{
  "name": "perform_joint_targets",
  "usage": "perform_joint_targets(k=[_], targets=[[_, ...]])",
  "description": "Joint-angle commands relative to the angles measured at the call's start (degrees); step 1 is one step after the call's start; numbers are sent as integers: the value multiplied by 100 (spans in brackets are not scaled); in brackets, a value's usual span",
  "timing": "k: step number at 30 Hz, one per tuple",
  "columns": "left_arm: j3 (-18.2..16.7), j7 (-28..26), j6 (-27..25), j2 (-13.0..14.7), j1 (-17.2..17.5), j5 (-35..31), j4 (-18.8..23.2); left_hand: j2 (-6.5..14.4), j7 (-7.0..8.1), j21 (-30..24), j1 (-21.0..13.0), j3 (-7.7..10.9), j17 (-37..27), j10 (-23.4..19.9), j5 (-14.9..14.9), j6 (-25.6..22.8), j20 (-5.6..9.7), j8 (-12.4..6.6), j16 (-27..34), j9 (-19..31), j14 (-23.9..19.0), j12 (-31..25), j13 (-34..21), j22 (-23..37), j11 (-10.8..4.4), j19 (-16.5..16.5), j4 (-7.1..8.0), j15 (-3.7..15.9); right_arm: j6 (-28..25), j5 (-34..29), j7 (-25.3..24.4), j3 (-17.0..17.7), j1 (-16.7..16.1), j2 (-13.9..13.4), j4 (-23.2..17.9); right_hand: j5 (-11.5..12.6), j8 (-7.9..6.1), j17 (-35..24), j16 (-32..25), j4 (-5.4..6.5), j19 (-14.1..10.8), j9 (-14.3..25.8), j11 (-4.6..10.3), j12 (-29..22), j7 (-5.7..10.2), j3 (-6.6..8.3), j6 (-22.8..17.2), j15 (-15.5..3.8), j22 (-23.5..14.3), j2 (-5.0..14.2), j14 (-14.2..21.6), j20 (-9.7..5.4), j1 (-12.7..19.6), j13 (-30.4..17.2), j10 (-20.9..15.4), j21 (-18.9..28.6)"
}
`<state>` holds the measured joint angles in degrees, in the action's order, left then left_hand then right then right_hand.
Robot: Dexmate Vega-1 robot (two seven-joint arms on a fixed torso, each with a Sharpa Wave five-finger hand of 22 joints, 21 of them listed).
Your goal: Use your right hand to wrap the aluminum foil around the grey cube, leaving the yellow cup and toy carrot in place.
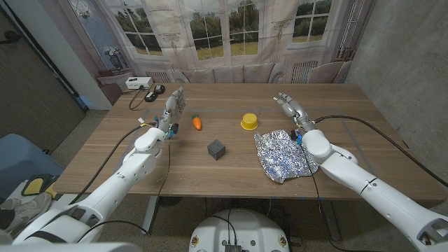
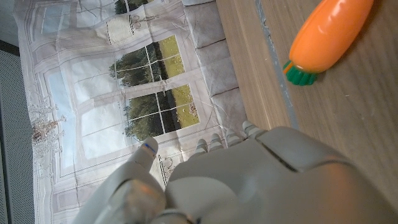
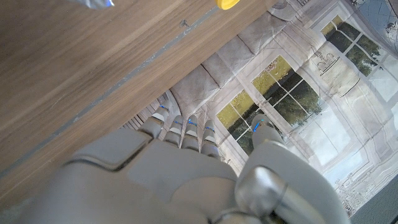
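Observation:
A small grey cube [image 1: 216, 148] sits near the middle of the wooden table. To its right lies a crumpled sheet of aluminum foil [image 1: 282, 155], spread out flat. A yellow cup [image 1: 249, 122], upside down, stands behind the foil's left corner, and its edge shows in the right wrist view [image 3: 227, 4]. The orange toy carrot [image 1: 197, 122] lies left of the cup, and the left wrist view shows it too [image 2: 326, 37]. My right hand [image 1: 289, 108] is raised behind the foil, fingers apart, holding nothing. My left hand [image 1: 173, 107] is raised left of the carrot, also holding nothing.
A white box [image 1: 138, 82] and black cables [image 1: 150, 92] lie at the table's far left corner. Behind the table hangs a printed backdrop of windows and a sofa [image 1: 224, 42]. A cable [image 1: 364, 120] runs across the table's right side.

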<state>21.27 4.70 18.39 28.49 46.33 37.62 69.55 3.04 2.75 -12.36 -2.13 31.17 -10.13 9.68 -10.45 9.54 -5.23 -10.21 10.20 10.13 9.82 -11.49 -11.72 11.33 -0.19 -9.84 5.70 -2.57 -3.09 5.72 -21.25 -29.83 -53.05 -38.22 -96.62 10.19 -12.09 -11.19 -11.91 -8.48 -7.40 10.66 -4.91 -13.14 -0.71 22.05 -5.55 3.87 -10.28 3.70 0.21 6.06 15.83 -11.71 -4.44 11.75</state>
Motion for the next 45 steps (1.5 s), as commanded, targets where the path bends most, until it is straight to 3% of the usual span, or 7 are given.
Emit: perform_joint_targets(k=[1,17,22,36,45], targets=[[-29,182,60,29,-13,76,-115,-6,13,-23,43,-25,-13,1115,-50,1181,-48,-38,28,-7,1112,-26,6,29,51,-530,3,-65,-866,-945,-282,-262,-201,-172,-842,30,-23,-3,-38,-6,-63,5,-20,-44,21,-12,-60,15,-17,-16,50,-14,23,-13,-88,43],[-1,643,244,-122,-235,201,-579,-2,58,-47,28,-48,-8,1042,-60,1092,-158,-62,49,-8,1046,-57,25,29,116,-485,-1,-120,-1997,-2033,-366,-687,-444,-253,-1662,40,-11,8,-79,-10,-159,8,59,-47,156,-29,-129,-35,-16,-26,220,28,52,-1,-202,68],[28,695,232,-135,-276,184,-661,-6,78,-86,15,-73,-8,908,-64,943,-331,-97,85,-5,909,-107,32,30,211,-392,-10,-255,-2342,-2277,-336,-771,-513,-274,-1845,45,-6,12,-117,-22,-226,10,81,-43,207,-32,-166,-124,-15,-34,358,64,84,4,-254,85],[-21,445,284,-75,-7,147,-302,-37,121,-171,-32,-118,-17,527,-62,570,-527,-162,184,8,473,-238,27,32,315,-163,-66,-459,-2760,-2959,-271,-1035,-560,-357,-2053,55,-40,10,-175,-83,-482,20,149,-55,209,-41,-356,-225,-17,-130,622,112,206,2,-416,154],[-12,378,156,-50,32,164,-222,-46,140,-183,-39,-131,-22,472,-61,538,-572,-149,187,10,392,-251,22,33,339,-125,-79,-477,-2924,-3565,-2,-1277,-454,-518,-2134,132,-137,-1,-245,-122,-813,41,196,-103,140,-123,-731,-348,-18,-399,952,99,378,-16,-694,226]])
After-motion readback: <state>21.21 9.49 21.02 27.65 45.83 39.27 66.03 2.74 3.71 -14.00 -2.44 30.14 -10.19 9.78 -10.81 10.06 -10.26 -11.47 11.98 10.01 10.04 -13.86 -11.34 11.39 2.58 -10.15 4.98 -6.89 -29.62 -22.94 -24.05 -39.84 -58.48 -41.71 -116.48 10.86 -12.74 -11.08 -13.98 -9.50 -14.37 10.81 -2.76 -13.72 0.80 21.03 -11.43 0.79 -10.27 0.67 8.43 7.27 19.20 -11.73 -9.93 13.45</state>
